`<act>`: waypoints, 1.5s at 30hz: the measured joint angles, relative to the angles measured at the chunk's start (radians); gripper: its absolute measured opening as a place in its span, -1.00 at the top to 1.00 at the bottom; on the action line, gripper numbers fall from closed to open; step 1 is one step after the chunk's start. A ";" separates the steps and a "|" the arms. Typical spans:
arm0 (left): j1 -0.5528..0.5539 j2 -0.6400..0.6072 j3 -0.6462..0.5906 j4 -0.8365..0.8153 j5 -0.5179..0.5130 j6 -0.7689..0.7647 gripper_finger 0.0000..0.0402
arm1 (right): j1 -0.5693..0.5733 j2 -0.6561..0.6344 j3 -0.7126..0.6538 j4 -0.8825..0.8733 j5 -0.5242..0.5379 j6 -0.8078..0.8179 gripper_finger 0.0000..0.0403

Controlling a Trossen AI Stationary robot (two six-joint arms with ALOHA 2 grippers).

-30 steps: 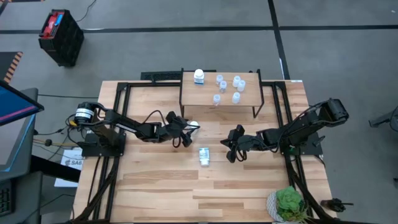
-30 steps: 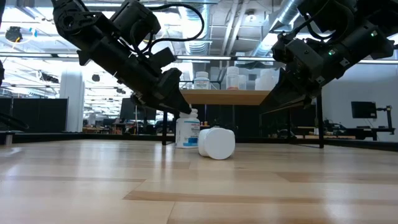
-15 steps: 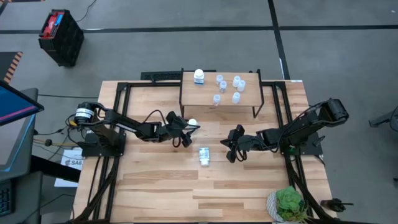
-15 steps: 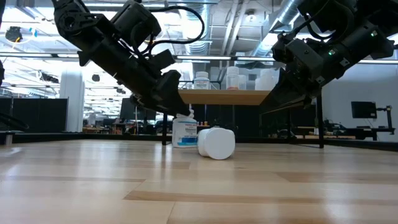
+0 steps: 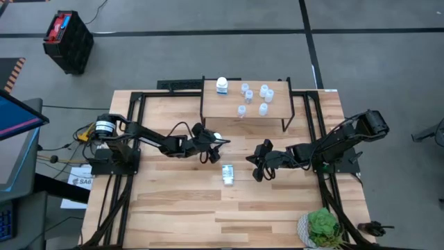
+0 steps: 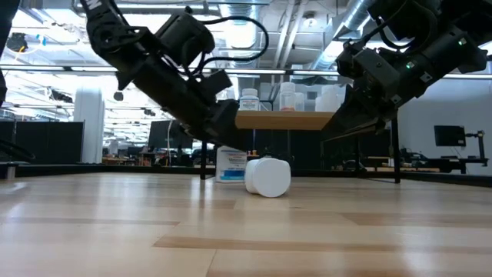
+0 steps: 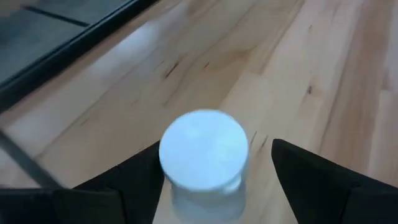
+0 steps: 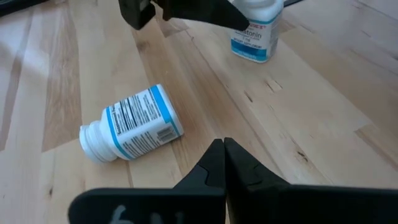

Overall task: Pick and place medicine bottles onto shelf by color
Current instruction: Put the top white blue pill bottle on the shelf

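- Bottles on the shelf (image 5: 277, 118): one white bottle (image 5: 222, 85) stands at its left end, and a cluster of six small pale-topped bottles (image 5: 254, 98) stands to the right of it, so the sorting looks mostly done.
- Two white bottles are left on the table (image 5: 173, 208): an upright one (image 6: 231, 163) just in front of the shelf, and one lying on its side (image 5: 228, 173) nearer the table's middle.
- Left gripper (image 5: 211, 144) is at the upright bottle with its fingers spread wide on either side of the white cap; the left wrist view shows a clear gap on the right side, so nothing is grasped yet.
- Right gripper (image 5: 257, 163) hovers near the fallen bottle with its fingers pressed together and empty.
- By my judgement, the step in hand is clamping the upright bottle and carrying it beside the white one on the shelf; the fallen bottle would follow.
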 joint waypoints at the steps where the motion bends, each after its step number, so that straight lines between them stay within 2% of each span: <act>1: 0.000 0.000 0.009 -0.002 0.004 0.007 -0.37 | 0.000 0.000 0.000 -0.001 0.000 0.000 0.96; 7: 0.000 -0.006 0.030 -0.070 0.007 0.041 -0.23 | 0.000 0.000 0.000 -0.001 0.000 0.000 0.96; 12: -0.001 -0.007 0.030 -0.139 0.080 0.039 0.14 | 0.000 0.000 0.000 -0.001 0.000 0.000 0.96; 15: -0.005 -0.026 0.029 -0.144 0.179 0.039 0.40 | 0.000 0.000 0.000 -0.002 0.000 0.000 0.96; 18: -0.005 -0.089 0.029 -0.171 0.307 0.043 0.41 | 0.000 0.000 0.000 0.000 0.000 0.000 0.96; 20: -0.004 -0.160 0.029 -0.211 0.342 0.063 0.41 | 0.000 0.000 0.000 0.003 0.000 0.000 0.96; 25: 0.013 -0.363 0.088 -0.387 0.307 0.178 0.41 | 0.000 0.000 0.000 0.004 0.000 0.000 0.96; 29: 0.079 -0.437 0.184 -0.500 0.249 0.338 0.41 | 0.000 0.000 0.000 0.007 0.000 0.000 0.96; 32: 0.164 -0.422 0.287 -0.605 0.316 0.438 0.41 | 0.000 0.000 0.000 0.011 0.000 0.000 0.96; 36: 0.293 -0.334 0.407 -0.718 0.419 0.546 0.41 | 0.000 0.000 0.000 0.018 0.000 0.000 0.96; 40: 0.401 -0.232 0.497 -0.742 0.564 0.621 0.39 | 0.000 0.000 0.000 0.020 0.000 0.000 0.96; 45: 0.464 -0.129 0.591 -0.763 0.621 0.674 0.32 | 0.000 0.000 0.000 0.019 0.000 0.000 0.96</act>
